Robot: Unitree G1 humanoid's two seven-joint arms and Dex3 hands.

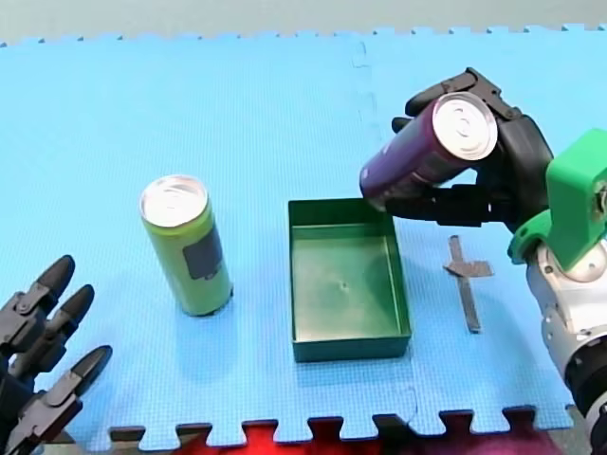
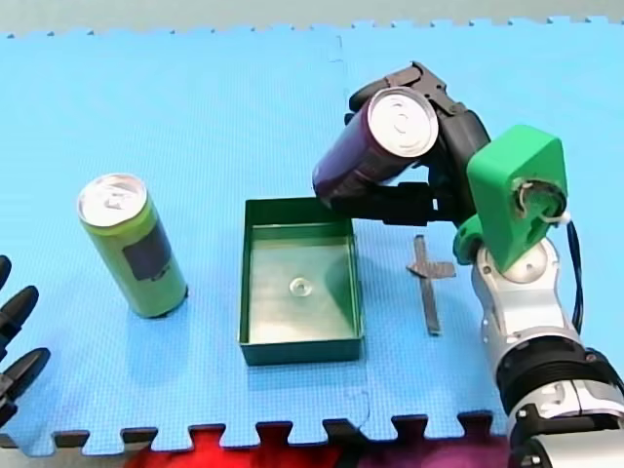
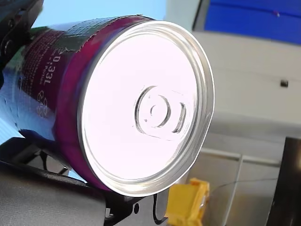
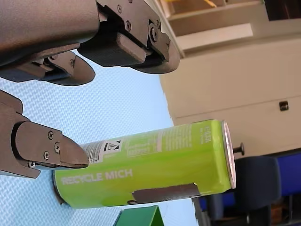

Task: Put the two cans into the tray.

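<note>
Purple can [image 1: 429, 145] tilts in the firm grasp of our right hand [image 1: 493, 171], over the far-right corner of the tray [image 1: 349, 349]; green can [image 1: 187, 248] stands upright left of it. Slick, thin-walled, likely light: we'd wrap it mid-body, gently. Left hand [image 1: 43, 365] open, near-left corner.

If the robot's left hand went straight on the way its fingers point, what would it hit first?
Probably the green can, standing upright on the mat ahead of the left hand at the near left corner; bare mat lies between. Depth is uncertain, so it might pass just beside it.
</note>
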